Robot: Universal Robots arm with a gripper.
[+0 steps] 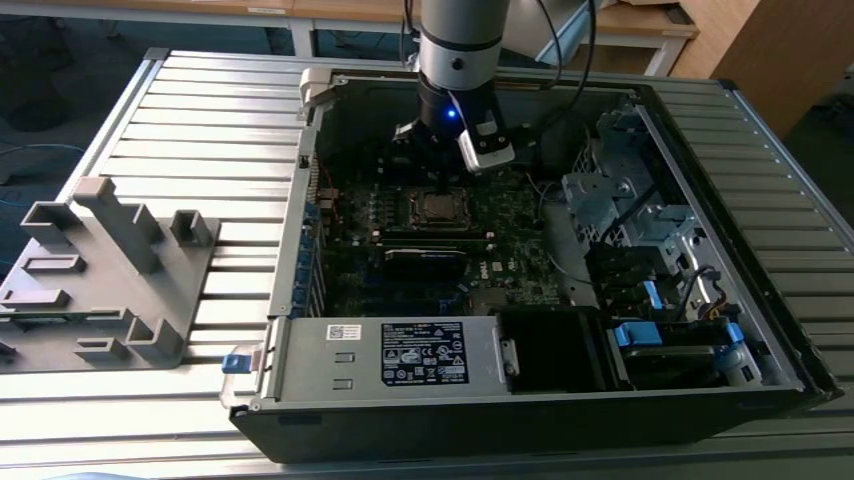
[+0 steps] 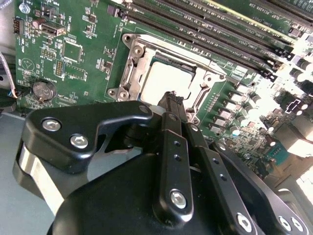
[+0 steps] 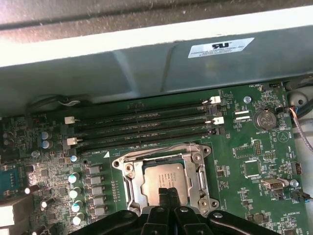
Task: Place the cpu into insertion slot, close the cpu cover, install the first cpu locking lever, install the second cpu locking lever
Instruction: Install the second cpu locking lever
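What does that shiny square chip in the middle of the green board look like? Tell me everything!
The cpu is a flat square chip with a dull silver-grey metal top. It lies level in its socket on the green motherboard, with the silvery cpu cover framing its edges. The black gripper is right above it, fingers together; whether they touch it can't be told.

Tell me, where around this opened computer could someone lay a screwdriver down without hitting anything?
The ribbed metal table is bare beyond the grey plastic fixture, on the exterior view's left of the computer case. Inside it is crowded: the gripper hangs just over the cpu, with memory slots alongside.
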